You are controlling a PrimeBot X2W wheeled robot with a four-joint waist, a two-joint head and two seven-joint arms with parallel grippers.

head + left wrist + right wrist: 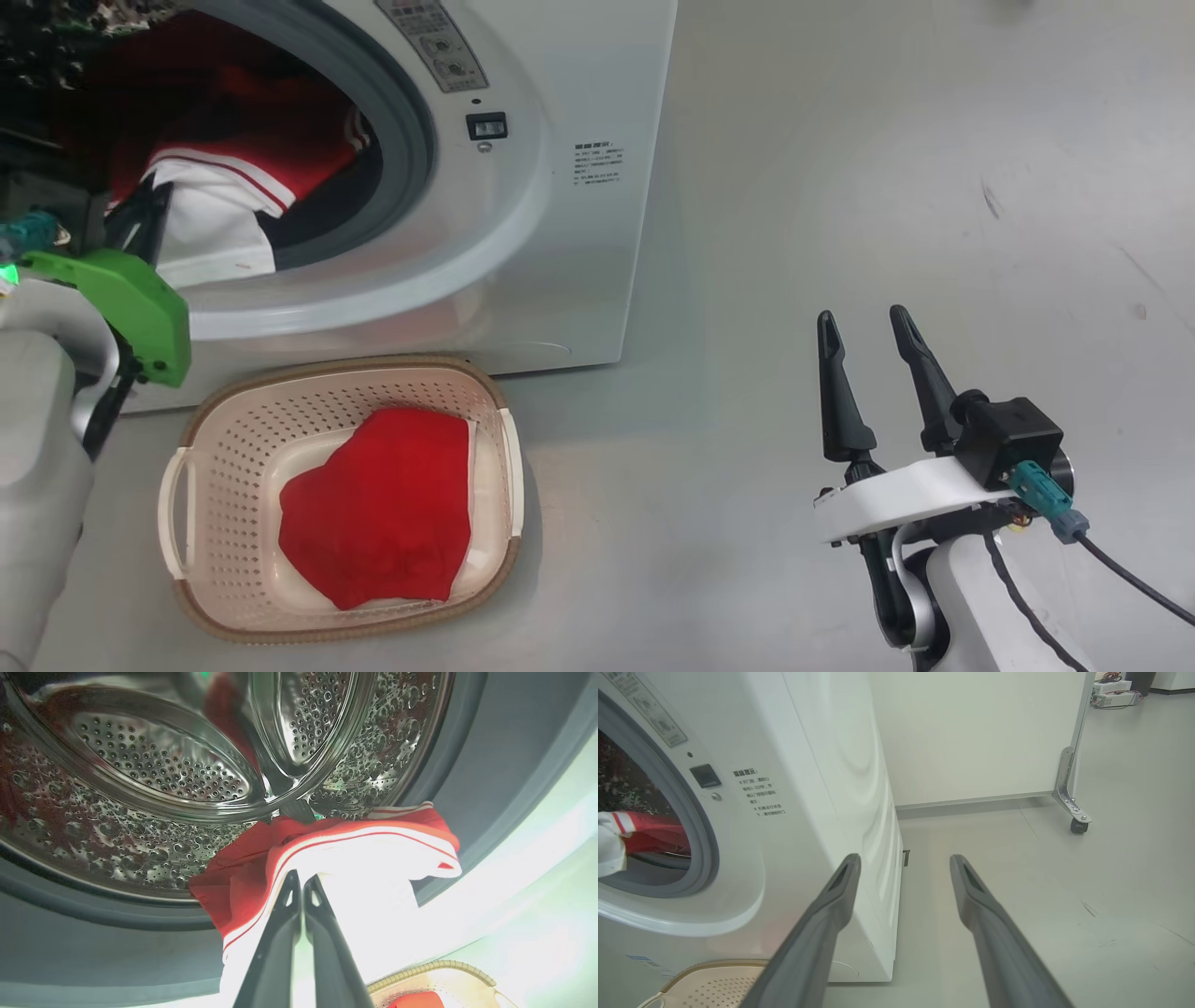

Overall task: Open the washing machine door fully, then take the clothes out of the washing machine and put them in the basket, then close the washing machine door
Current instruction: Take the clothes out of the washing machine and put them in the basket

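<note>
The washing machine stands with its drum mouth uncovered; its door is out of view. A red garment with white panels and stripe trim hangs over the grey gasket at the mouth. My left gripper is shut on its white lower part; in the left wrist view the fingers meet on the cloth in front of the steel drum. Another red garment lies in the cream basket on the floor below the mouth. My right gripper hangs open over bare floor to the right, holding nothing.
Grey floor stretches to the right of the washing machine. A white partition on castors stands behind it. The basket's rim sits just left of my right gripper in the right wrist view. A cable trails from the right wrist.
</note>
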